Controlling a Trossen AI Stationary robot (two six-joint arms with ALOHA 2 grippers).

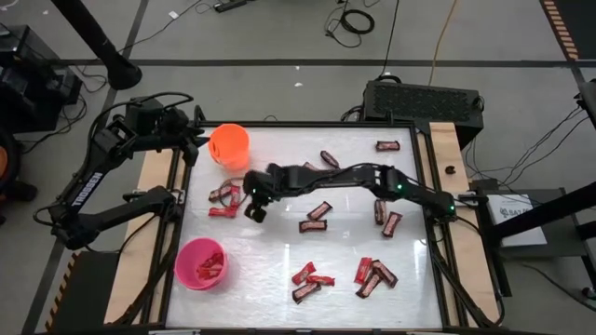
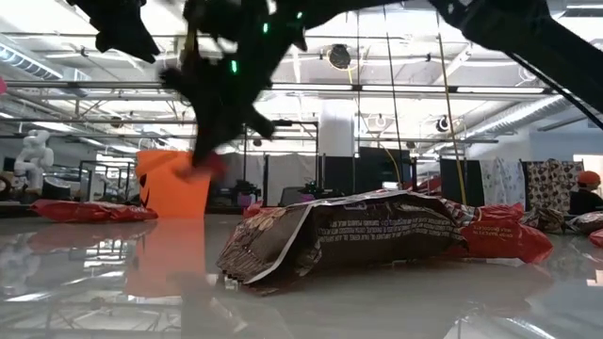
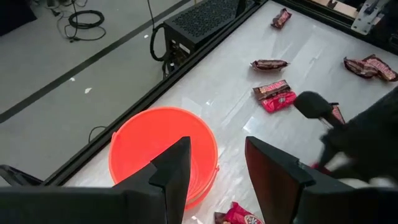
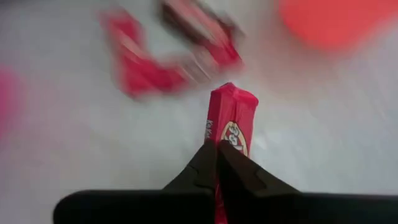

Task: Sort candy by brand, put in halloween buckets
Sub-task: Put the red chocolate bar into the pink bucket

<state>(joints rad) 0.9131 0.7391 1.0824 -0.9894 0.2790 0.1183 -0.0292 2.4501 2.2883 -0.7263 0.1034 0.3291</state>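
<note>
Right gripper (image 4: pixel 217 152): fingers pinched shut on a red bar (image 4: pixel 230 121), which sticks out past the fingertips; in the high view the gripper (image 1: pixel 253 207) hangs over the table's (image 1: pixel 279 279) left half, its arm stretched across from the right side.
Red bar: held in the right gripper, off the table.
Nearest candy: a small cluster of red and dark bars (image 1: pixel 223 197) lies just beside the right gripper, on its left, toward the left arm.
Orange bucket (image 1: pixel 229 145): near the right gripper, beyond it toward the table's far edge; upright, and no candy can be made out inside it in the left wrist view (image 3: pixel 163 152).
Pink bucket (image 1: pixel 201 263): farther from the right gripper, toward the near left corner; upright, red bars inside.
Loose candy: dark and red bars scattered on the arm's side of the gripper, some just behind it at mid-table (image 1: pixel 318 213), more well apart by the near edge (image 1: pixel 372 274) and the far right corner (image 1: pixel 387 145).
Left gripper (image 3: pixel 217 171): fingers spread apart, empty, hovering high up to the left of the orange bucket at the table's far left corner, well apart from the right gripper.
</note>
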